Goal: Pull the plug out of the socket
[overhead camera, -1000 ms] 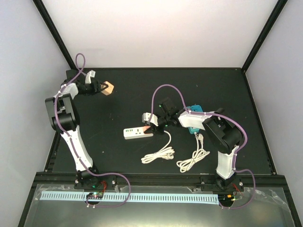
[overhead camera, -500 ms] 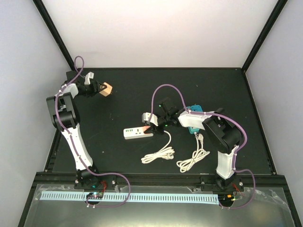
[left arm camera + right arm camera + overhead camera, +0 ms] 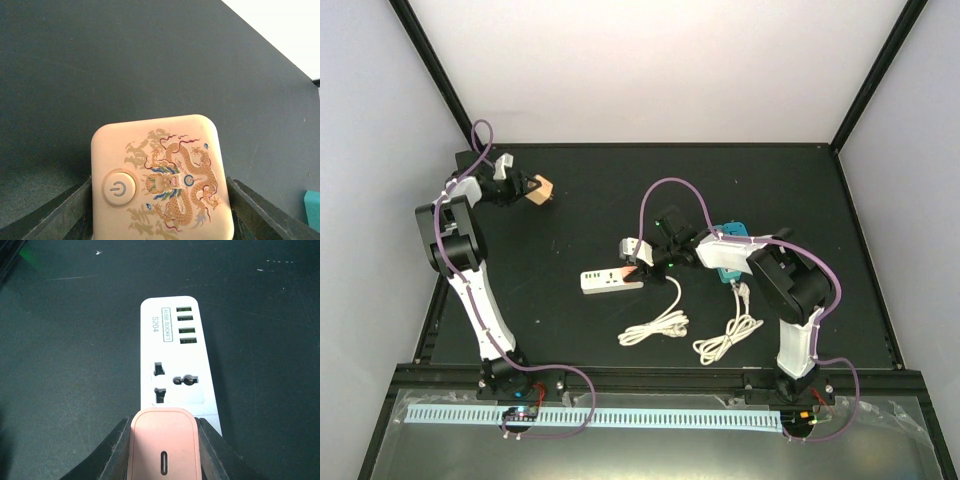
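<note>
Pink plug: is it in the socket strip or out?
In, apparently: the pink plug sits atop the socket strip at its near end, right gripper clamped on it.

power strip point(image 3: 610, 281): one
pink plug point(image 3: 165, 450): one
dragon-print box point(image 3: 161, 177): one
teal box point(image 3: 732, 230): one
coiled white cables point(image 3: 655, 327) point(image 3: 728, 336): two
robot arms point(image 3: 460, 250) point(image 3: 792, 290): two
usb ports point(image 3: 185, 325): four

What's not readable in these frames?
Right wrist: pink rounded plug covers its own pins; seated in the white plastic power strip or not, unclear.
Top: same joint too small.
Left wrist: left fingers cut by bottom edge; contact with beige dragon-print box unclear.
Top: teal object mostly under right arm.
</note>
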Controlling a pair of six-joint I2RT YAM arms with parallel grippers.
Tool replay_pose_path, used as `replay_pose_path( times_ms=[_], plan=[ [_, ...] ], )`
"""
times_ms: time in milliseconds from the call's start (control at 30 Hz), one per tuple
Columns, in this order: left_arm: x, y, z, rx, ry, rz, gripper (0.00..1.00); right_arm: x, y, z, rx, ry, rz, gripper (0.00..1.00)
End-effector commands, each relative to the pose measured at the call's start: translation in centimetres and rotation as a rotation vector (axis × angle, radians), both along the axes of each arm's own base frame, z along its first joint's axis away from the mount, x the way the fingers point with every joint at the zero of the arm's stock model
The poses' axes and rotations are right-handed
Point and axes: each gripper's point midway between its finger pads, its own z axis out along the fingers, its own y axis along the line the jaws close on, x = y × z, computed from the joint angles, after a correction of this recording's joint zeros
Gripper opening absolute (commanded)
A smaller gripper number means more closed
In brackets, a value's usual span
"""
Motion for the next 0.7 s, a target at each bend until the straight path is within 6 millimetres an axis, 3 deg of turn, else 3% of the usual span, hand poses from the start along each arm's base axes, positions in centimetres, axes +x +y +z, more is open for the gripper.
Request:
replay_pose_path(
  times_ms=[0, 333, 500, 667],
  plan=[
    [0.4, 1.1, -0.2, 0.012, 0.014, 0.027, 0.71, -0.1, -1.2, -3.2, -0.107, 0.033, -0.035, 0.03],
    [0.1, 2.9, 0.5, 0.109, 0.007, 0.075, 0.84, -0.1, -1.2, -3.2, -0.105, 0.036, -0.035, 0.03],
    [-0.5, 3.2, 2.0, 0.174, -0.033, 0.072, 0.98, -0.1, -1.2, -3.0, -0.099, 0.034, -0.031, 0.03],
    [-1.3, 3.3, 4.1, 0.245, -0.087, 0.042, 0.99, -0.2, -1.1, -3.0, -0.094, 0.034, -0.032, 0.03]
  ],
)
